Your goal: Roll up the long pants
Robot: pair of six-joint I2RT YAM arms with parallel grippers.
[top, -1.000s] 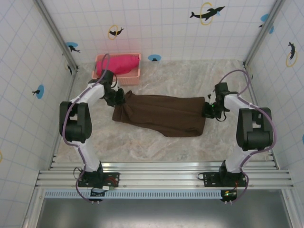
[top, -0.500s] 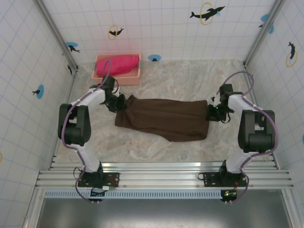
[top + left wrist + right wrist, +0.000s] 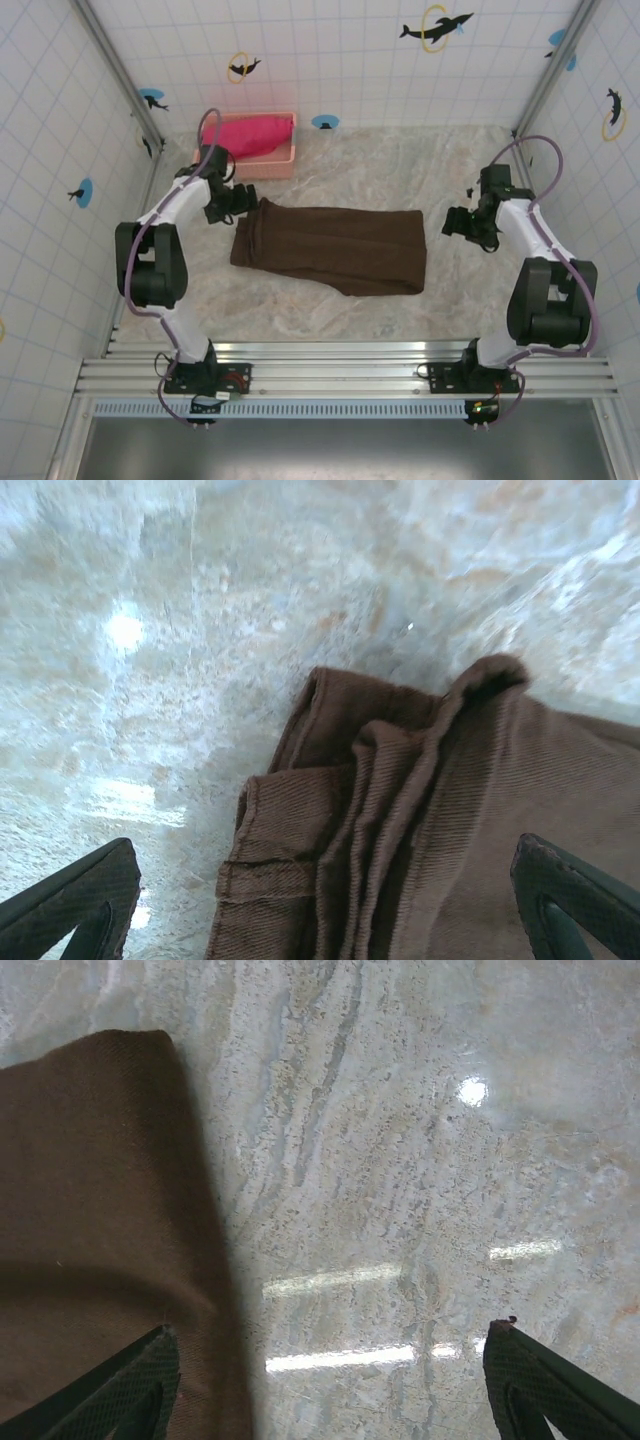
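While the left pincer [image 3: 240, 203] and the right pincer [image 3: 455, 222] are both spread wide with nothing in them, the long pants [image 3: 330, 248] lie flat in the middle of the bench [image 3: 380, 165].

The brown pants make one long dark band going from left to right. The left pincer is just beside their left end. Seen from its wrist, its dark fingers [image 3: 70, 900] are far apart, and that end of the pants [image 3: 450, 810] is bunched in soft folds. The right pincer is near the right end, with a strip of bare bench between. Seen from its wrist, its fingers [image 3: 110, 1390] are far apart too, and a smooth edge of the pants [image 3: 90, 1210] lies by one finger. At the back left, a pink basket [image 3: 285, 158] holds a bright pink-red cloth [image 3: 250, 132].
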